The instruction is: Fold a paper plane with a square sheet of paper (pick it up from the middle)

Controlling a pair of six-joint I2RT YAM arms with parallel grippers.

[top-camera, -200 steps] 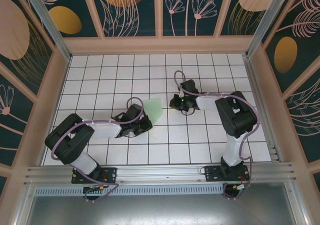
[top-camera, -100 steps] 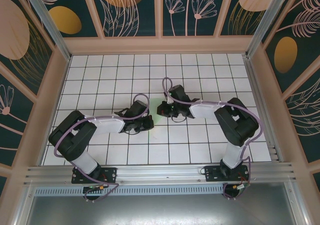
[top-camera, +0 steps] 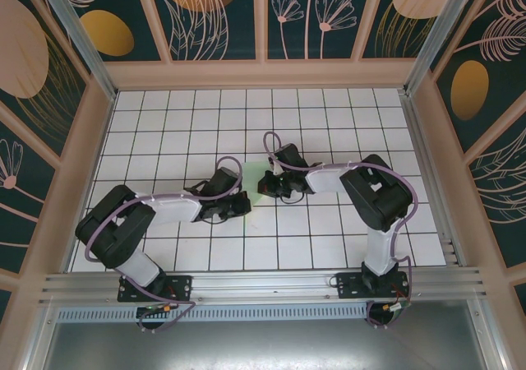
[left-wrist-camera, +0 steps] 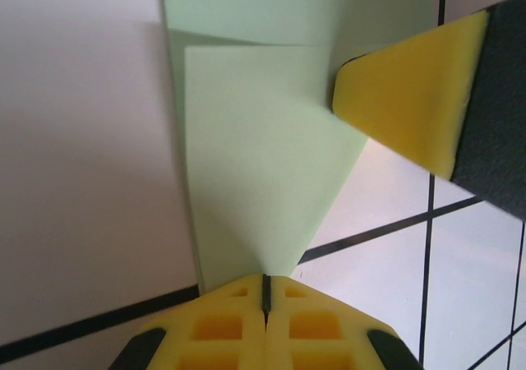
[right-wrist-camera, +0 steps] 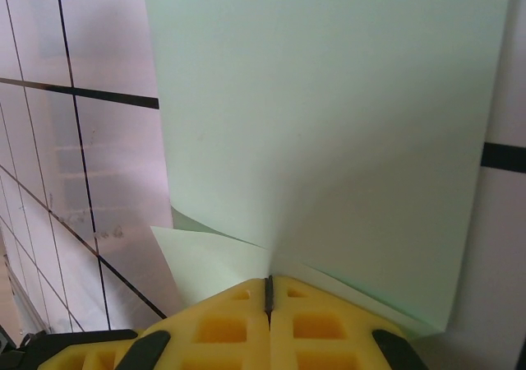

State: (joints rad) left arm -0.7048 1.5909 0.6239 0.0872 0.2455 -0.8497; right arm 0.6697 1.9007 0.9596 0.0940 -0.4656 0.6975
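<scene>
The square sheet of paper (top-camera: 251, 175) is pale mint green and sits mid-table between the two grippers, folded over on itself. In the left wrist view the sheet (left-wrist-camera: 255, 140) shows two overlapping layers narrowing to a point that is pinched in my left gripper (left-wrist-camera: 265, 278), which is shut on it. My left gripper (top-camera: 244, 203) sits at the sheet's near-left side. My right gripper (top-camera: 265, 187) is at its right side, and one of its yellow fingers (left-wrist-camera: 411, 99) shows close by. In the right wrist view the sheet (right-wrist-camera: 329, 123) spreads upward from my right gripper (right-wrist-camera: 268, 281), shut on its edge, with a lower flap (right-wrist-camera: 205, 259) beside it.
The white gridded table (top-camera: 329, 115) is bounded by pale wooden walls (top-camera: 263, 74) at the back and sides. An aluminium rail (top-camera: 263, 284) with both arm bases runs along the near edge. The two grippers are about one tile apart.
My right gripper has swung left towards the left gripper, and the left one has stayed in place. The sheet, earlier a broader flat shape, is now partly hidden between them.
</scene>
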